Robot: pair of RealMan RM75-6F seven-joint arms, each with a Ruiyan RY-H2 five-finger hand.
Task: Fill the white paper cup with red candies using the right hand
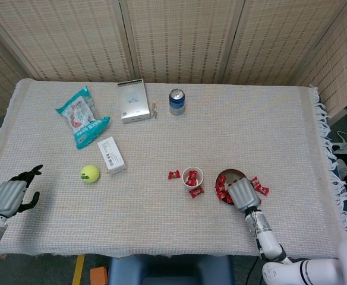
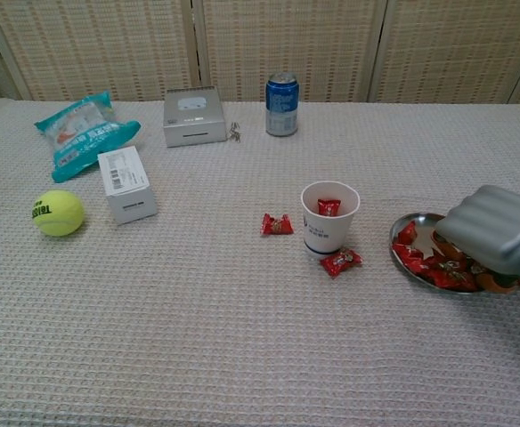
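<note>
A desk (image 1: 268, 119) draped in a pale waffle-weave cloth, fringed along one edge, stands before woven-reed screens. The right hand (image 2: 494, 229), its ribbed grey back turned up, hovers low over a shallow round metal dish (image 2: 405, 255) heaped with red candies (image 2: 418, 262) in shiny wrappers; its fingers point down among them, and whether they pinch one cannot be told. The left hand (image 1: 10, 197) hovers at the desk's near left corner, dark fingers spread, holding nothing. A crinkled teal snack bag (image 1: 82, 117) lies at far left, beside a grey rectangular box (image 1: 132, 100). A small white carton (image 1: 111, 154) sits just beside a fuzzy yellow tennis ball (image 1: 90, 173). A blue drinks can (image 1: 177, 101) stands upright at the back. The white paper cup (image 2: 329, 216), tapered and upright just left of the dish, holds at least one candy; two more wrapped candies lie on the cloth, one (image 2: 277, 224) to its left, one (image 2: 341, 261) by its base.
</note>
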